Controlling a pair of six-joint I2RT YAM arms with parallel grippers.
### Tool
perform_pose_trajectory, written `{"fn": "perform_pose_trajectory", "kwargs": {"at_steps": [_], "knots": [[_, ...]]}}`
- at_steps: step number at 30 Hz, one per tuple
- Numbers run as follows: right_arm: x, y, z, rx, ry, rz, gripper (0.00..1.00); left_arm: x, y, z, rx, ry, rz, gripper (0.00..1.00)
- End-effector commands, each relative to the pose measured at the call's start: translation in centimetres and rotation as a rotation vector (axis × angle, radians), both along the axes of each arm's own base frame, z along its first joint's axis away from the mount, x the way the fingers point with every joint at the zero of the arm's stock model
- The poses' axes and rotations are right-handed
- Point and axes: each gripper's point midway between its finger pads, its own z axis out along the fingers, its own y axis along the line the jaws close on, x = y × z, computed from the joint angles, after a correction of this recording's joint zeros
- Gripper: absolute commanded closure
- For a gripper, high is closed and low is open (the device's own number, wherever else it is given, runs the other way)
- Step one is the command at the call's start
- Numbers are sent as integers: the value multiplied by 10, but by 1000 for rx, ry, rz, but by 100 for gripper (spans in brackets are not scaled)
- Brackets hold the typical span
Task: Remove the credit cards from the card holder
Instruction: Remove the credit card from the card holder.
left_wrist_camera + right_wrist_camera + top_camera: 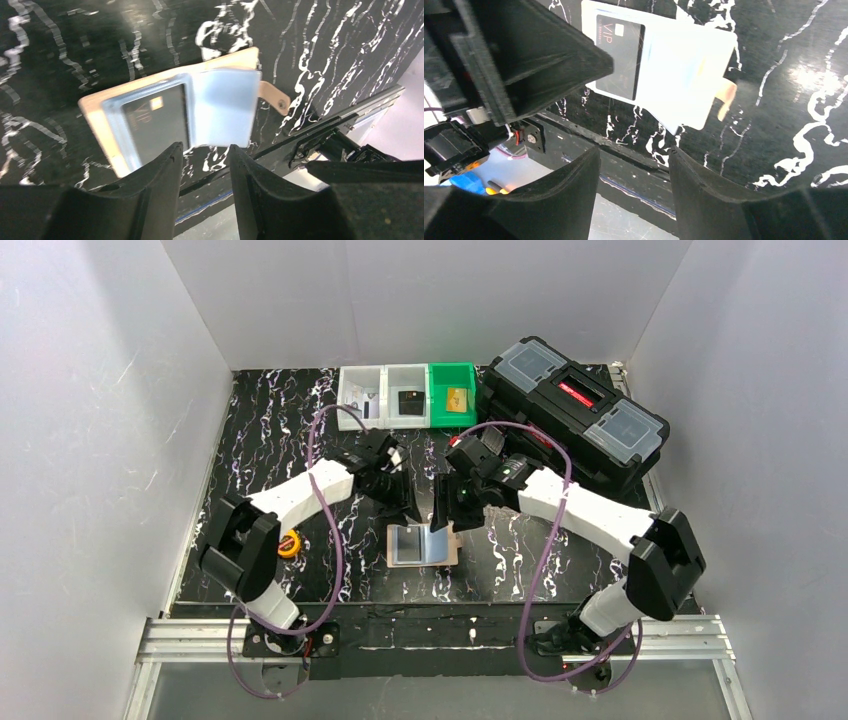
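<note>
Black fingers of the left gripper (205, 150) fill the bottom of the left wrist view, standing apart with nothing between them. Just beyond their tips, mid-frame, the card holder (94, 112) lies unfolded and flat on the black marbled table (350, 50). Its left half carries a dark card (157, 117) marked VIP behind a clear window. Its right half shows a pale blue panel (225, 105); whether that is a card or a pocket flap I cannot tell. The tan snap tab (275, 97) sticks out at the right edge.

At the bottom of the right wrist view, the right gripper (633, 155) also has its fingers spread and empty. The card holder (684, 75) lies beyond them at the top centre.

From above, the card holder (423, 545) sits at lower centre. The left gripper (400, 502) hangs over its upper left corner and the right gripper (445, 510) over its upper right.

Along the top edge stand three small bins; the green bin (452, 380) holds a tan-gold card (457, 398). A black toolbox (575, 415) lies at the upper right.
</note>
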Motion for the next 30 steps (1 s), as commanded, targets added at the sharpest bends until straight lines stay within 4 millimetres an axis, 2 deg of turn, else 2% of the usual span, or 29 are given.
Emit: {"fn": "perform_pose_trajectory", "kwargs": {"at_steps": [1, 6, 12, 19, 30], "knots": [[8, 30, 12, 99, 17, 33, 41, -13, 37, 0, 58, 13, 32, 63], [11, 49, 1, 123, 64, 62, 44, -24, 51, -12, 66, 42, 40, 68], [11, 64, -19, 153, 126, 74, 51, -25, 49, -20, 58, 62, 30, 77], [12, 60, -47, 163, 182, 34, 59, -27, 47, -37, 66, 100, 27, 84], [6, 54, -83, 201, 272, 6, 62, -29, 46, -56, 87, 133, 27, 90]]}}
